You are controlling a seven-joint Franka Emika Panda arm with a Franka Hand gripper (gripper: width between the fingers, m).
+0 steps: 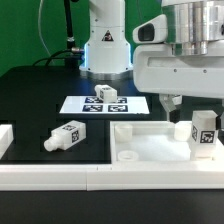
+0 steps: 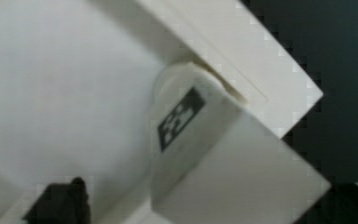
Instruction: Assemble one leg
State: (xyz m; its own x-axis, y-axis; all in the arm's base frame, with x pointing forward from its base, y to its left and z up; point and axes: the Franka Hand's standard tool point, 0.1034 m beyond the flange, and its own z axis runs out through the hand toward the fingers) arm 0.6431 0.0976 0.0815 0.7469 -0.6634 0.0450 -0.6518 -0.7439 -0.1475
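A leg (image 1: 204,133), a white block with a black-and-white tag, rests on the large white panel (image 1: 150,148) at the exterior view's right, standing upright. My gripper (image 1: 196,104) hangs just above it, open. In the wrist view the leg (image 2: 220,150) lies between my two dark fingertips (image 2: 60,202), which stand apart from its sides. My gripper (image 2: 211,208) holds nothing. A second leg (image 1: 65,136) lies on the black table. A third leg (image 1: 106,93) sits on the marker board (image 1: 82,104).
A white rail (image 1: 100,182) runs along the front, and a white block (image 1: 5,140) shows at the exterior view's left edge. The robot base (image 1: 105,45) stands behind the marker board. The panel's raised edge (image 2: 229,50) borders the dark table in the wrist view.
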